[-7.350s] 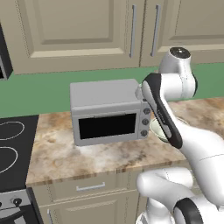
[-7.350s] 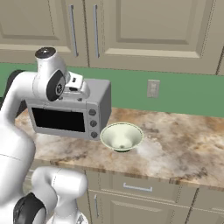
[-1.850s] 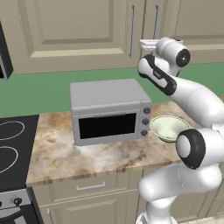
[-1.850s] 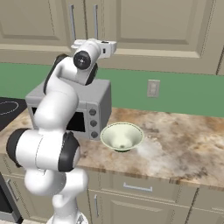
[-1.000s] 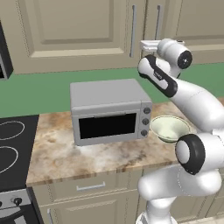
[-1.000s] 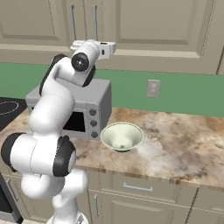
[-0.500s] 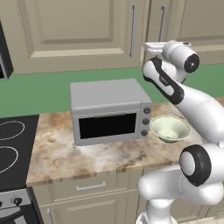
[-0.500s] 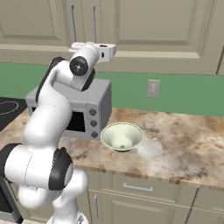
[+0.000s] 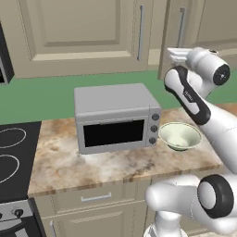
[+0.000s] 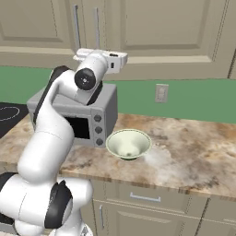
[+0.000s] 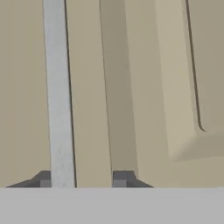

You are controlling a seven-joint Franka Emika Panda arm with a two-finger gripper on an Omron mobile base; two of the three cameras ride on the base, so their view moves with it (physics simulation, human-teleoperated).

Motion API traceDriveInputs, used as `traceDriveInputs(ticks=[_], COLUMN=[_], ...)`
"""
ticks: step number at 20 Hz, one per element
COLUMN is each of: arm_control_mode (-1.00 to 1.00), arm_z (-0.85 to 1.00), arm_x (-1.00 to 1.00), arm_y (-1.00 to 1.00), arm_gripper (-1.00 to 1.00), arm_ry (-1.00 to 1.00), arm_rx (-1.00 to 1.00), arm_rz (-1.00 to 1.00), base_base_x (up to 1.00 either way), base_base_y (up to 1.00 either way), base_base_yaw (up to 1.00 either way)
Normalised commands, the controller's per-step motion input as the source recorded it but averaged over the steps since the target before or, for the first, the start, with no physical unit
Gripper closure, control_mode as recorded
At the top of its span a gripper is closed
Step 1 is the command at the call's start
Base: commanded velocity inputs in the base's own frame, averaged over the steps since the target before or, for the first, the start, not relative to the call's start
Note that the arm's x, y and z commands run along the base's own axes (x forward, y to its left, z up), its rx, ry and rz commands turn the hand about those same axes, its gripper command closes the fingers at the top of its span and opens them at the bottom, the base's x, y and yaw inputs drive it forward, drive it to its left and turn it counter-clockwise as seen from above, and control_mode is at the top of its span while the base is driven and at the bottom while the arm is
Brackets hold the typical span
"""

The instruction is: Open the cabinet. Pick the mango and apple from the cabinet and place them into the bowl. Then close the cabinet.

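The cabinet [image 9: 83, 32] has two beige doors with long silver handles. Its right door [image 9: 203, 23] stands slightly ajar in the left base view. My gripper [image 9: 177, 51] [image 10: 93, 52] is raised at the lower end of that door's handle [image 9: 182, 28] [image 10: 97, 27]. In the hand view the gripper [image 11: 84, 179] is open, and the handle [image 11: 57, 96] runs between the fingers, close against the left fingertip [image 11: 46, 178]. The pale bowl [image 9: 179, 136] [image 10: 129, 144] sits empty on the counter right of the microwave. The mango and apple are hidden behind the doors.
A grey microwave [image 9: 115, 118] [image 10: 87, 117] stands on the marble counter [image 9: 69, 162] [image 10: 184, 152] below the cabinet. A black stovetop [image 9: 9, 152] lies at the left. A wall outlet [image 10: 161, 93] is on the green backsplash. Low drawers [image 9: 97, 198] run under the counter.
The fingers have parted from shut around the handle. The hand drew slightly back and right, and the right door came out a little with it.
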Motion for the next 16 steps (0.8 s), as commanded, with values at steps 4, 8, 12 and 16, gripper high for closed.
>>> traceDriveInputs(ticks=[4, 8, 12, 16], arm_control_mode=[-1.0, -1.0, -1.0, -1.0], arm_z=[0.14, 0.09, 0.03, 0.0], arm_x=[-0.74, -0.7, -0.68, -0.65], arm_y=[-0.87, -0.89, -0.94, -1.0], arm_gripper=[1.0, 1.0, 1.0, 1.0], arm_ry=[0.0, 0.0, 0.0, 0.0], arm_rx=[0.09, 0.09, 0.1, 0.11], arm_rz=[0.0, 0.0, 0.0, 0.0], base_base_x=[0.0, 0.0, 0.0, 0.0], base_base_y=[0.0, 0.0, 0.0, 0.0], base_base_yaw=[0.0, 0.0, 0.0, 0.0])
